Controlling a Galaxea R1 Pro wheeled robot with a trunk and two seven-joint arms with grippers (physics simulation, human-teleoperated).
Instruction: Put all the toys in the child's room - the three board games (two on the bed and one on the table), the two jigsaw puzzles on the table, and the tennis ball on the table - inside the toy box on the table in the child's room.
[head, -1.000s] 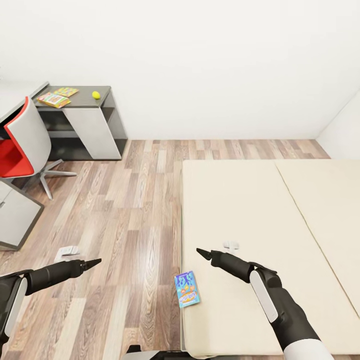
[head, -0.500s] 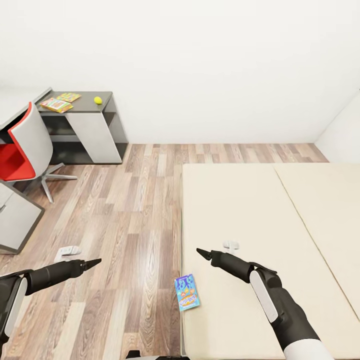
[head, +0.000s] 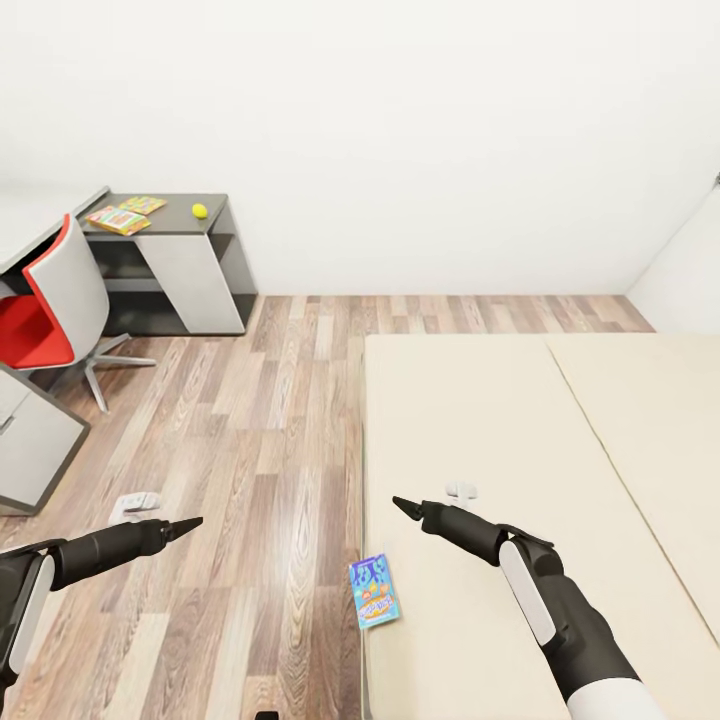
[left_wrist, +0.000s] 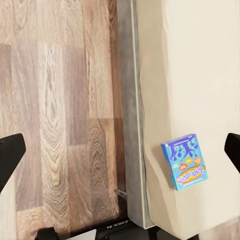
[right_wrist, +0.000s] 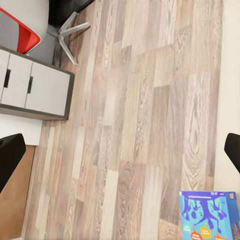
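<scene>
White walls and a brown wood-plank floor (head: 250, 420) frame the child's room, with the cream bed (head: 540, 480) filling the near right and a red-and-grey chair (head: 50, 310) at the far left. A small blue board game (head: 374, 591) lies at the bed's near left edge, just beside the floor. Far off on the dark grey tabletop (head: 175, 212) rest two flat multicolour items (head: 126, 214), too small to say which toys they are, and the tennis ball (head: 199, 210) apart from them toward the cabinet's end.

Both arms hang forward, holding nothing. The left tool (head: 188, 523) hovers over the floor and the right tool (head: 403, 504) over the bed; in each wrist view the dark fingertips (left_wrist: 10, 150) sit at opposite edges of the frame, so both tools look spread wide.

My reading is that the step in hand is fetching the blue box. To do it well, the right tool should come down onto the box's narrow width, since it lies flat and thin on a soft mattress. Straddling the two long edges squarely and pressing slightly into the mattress before closing should help, and care is needed not to nudge the box off the edge.
</scene>
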